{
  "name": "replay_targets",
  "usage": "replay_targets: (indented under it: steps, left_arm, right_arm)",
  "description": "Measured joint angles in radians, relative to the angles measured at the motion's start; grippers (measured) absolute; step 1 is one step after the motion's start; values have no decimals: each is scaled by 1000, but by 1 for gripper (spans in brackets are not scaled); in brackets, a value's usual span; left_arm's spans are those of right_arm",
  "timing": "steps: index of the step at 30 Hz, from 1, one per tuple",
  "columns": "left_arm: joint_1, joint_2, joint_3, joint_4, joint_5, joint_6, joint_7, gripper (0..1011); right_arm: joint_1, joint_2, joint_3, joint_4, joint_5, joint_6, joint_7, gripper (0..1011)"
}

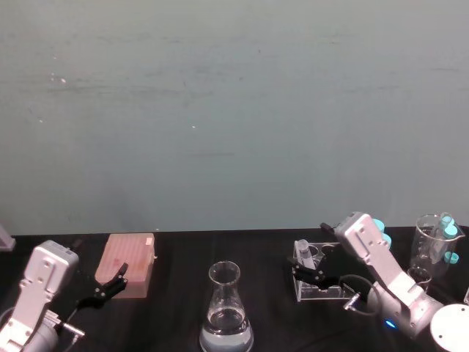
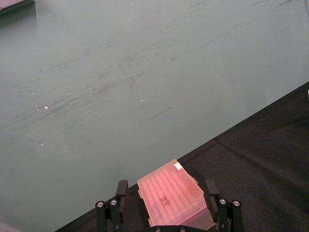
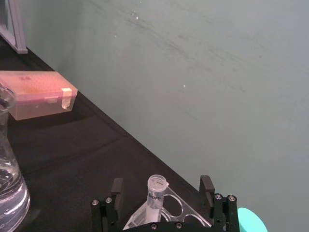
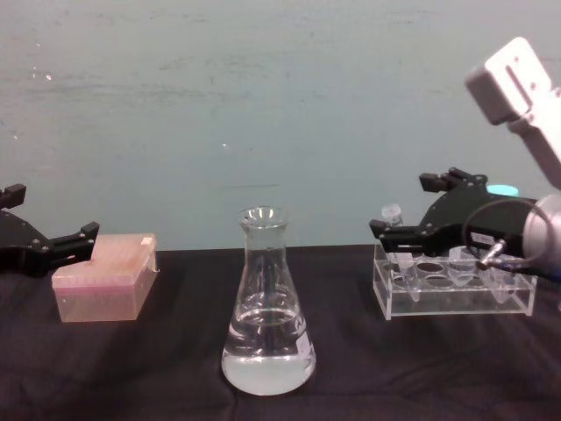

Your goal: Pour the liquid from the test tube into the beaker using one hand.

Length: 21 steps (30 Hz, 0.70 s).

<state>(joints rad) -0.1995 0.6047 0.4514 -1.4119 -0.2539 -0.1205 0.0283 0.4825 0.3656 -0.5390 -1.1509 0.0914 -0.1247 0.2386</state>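
At 2 o'clock from the beaker (image 4: 266, 307), the right gripper (image 3: 161, 184) stands with its fingers spread wide, one on each side of the test tube (image 3: 155, 193) and not yet closed on it. This straddle sets up a grasp just below the rim. The test tube stands upright in the rack (image 4: 456, 294), at the end nearest the beaker, so its mouth stays up; its liquid cannot be made out. The beaker, open-mouthed and already part full, sits mid-counter (image 4: 158, 377) within pouring reach. The left gripper (image 1: 110, 282), open wide, is parked at 9 o'clock, just beside the pink box (image 1: 130, 262).
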Motion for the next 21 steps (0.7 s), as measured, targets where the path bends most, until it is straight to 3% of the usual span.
replay_targets:
  steps: [7, 21]
  left_arm:
    - [0, 0, 0, 0, 0, 0, 0, 1000]
    - [0, 0, 0, 0, 0, 0, 0, 1000]
  right_arm:
    - [24, -35, -7, 51, -27, 4, 13, 1000]
    - [25, -63, 10, 82, -70, 19, 14, 1000]
